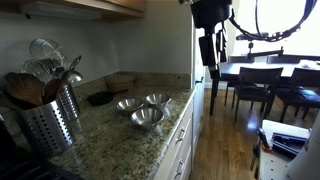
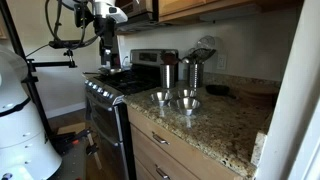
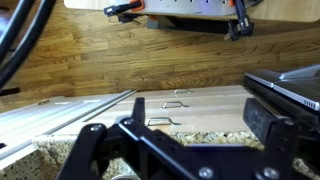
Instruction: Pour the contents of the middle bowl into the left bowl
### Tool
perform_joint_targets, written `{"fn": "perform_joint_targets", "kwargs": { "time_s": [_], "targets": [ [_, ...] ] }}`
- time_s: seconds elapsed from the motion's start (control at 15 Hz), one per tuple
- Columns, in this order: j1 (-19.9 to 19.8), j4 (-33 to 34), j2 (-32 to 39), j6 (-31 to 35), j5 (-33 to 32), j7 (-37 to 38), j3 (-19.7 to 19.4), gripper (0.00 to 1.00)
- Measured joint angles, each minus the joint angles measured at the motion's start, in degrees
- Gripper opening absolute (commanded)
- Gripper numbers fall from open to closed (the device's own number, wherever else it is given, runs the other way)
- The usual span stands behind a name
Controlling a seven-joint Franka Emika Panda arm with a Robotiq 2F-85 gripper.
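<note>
Three shiny steel bowls sit close together on the granite counter (image 1: 110,145). The left bowl (image 1: 147,117), the widest, is nearest the counter's front edge; it also shows in an exterior view (image 2: 162,97). The middle bowl (image 1: 128,104) is small and sits closer to the wall, and shows in an exterior view (image 2: 188,93). A second small bowl (image 1: 157,99) stands beside them. I cannot see what the bowls hold. My gripper (image 1: 207,50) hangs high, off to the side of the counter and well away from the bowls. In the wrist view my gripper (image 3: 197,110) is open and empty, and only a sliver of a bowl's rim shows, at the bottom edge.
A perforated steel utensil holder (image 1: 48,122) with spoons stands at the counter's end, with a whisk behind it. A dark dish (image 1: 100,98) lies by the wall. A stove (image 2: 110,85) adjoins the counter. Drawer handles (image 3: 160,122) and wood floor lie below the gripper.
</note>
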Motion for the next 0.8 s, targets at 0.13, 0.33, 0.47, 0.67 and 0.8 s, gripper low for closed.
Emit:
{"fn": "perform_joint_targets", "kwargs": {
  "time_s": [0.13, 0.33, 0.47, 0.67, 0.8],
  "targets": [
    [0.00, 0.00, 0.00, 0.00, 0.00, 0.00, 0.00, 1.00],
    [0.00, 0.00, 0.00, 0.00, 0.00, 0.00, 0.00, 1.00],
    [0.03, 0.00, 0.01, 0.00, -0.06, 0.00, -0.01, 1.00],
    [0.05, 0.01, 0.06, 0.61, -0.29, 0.00, -0.05, 1.00],
    [0.00, 0.02, 0.31, 2.72, -0.98, 0.00, -0.12, 1.00]
  ]
}}
